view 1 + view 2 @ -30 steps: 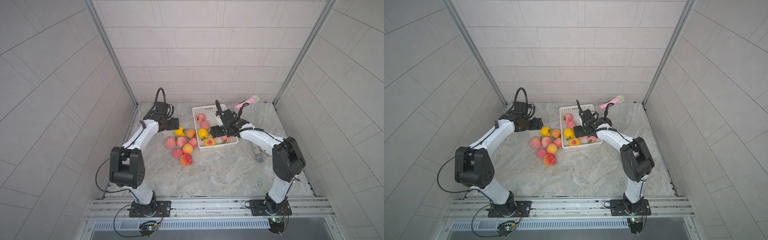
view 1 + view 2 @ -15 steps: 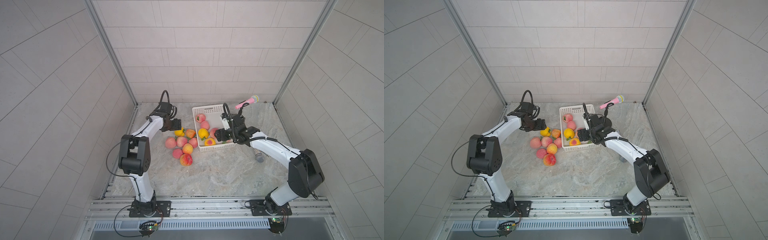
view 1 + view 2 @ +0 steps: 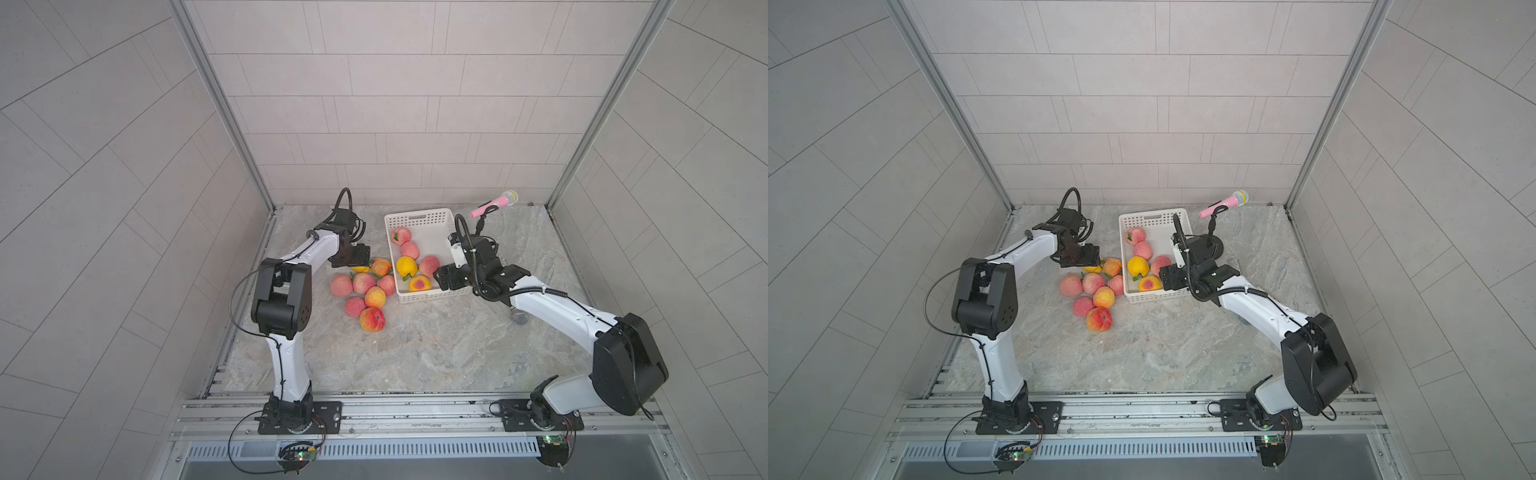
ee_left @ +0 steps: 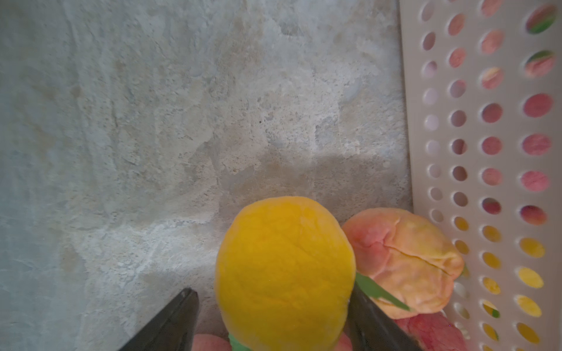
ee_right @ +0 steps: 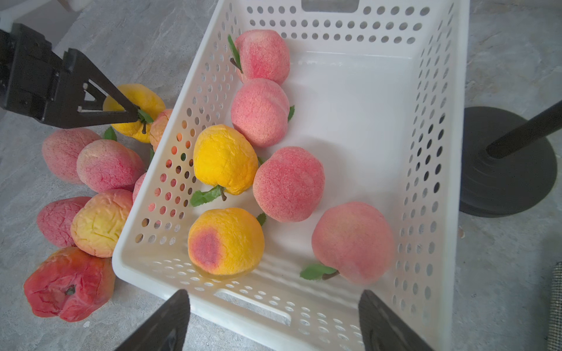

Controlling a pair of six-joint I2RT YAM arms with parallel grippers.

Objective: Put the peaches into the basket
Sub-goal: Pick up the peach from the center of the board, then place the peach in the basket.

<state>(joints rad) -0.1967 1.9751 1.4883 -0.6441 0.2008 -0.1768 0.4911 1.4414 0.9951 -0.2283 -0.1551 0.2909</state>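
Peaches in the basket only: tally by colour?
Pink peaches: 4
Yellow peach: 1
Orange peach with red blush: 1
Total in basket: 6

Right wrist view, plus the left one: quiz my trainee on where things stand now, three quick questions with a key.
1. True or false: the right end effector grips a peach.
2. The left end effector straddles which peach? A pink, B yellow, C red.
3. In the right wrist view, how many peaches lie in the basket?
Key: 1 false, it is open and empty. 2 B, the yellow peach. 3 six.
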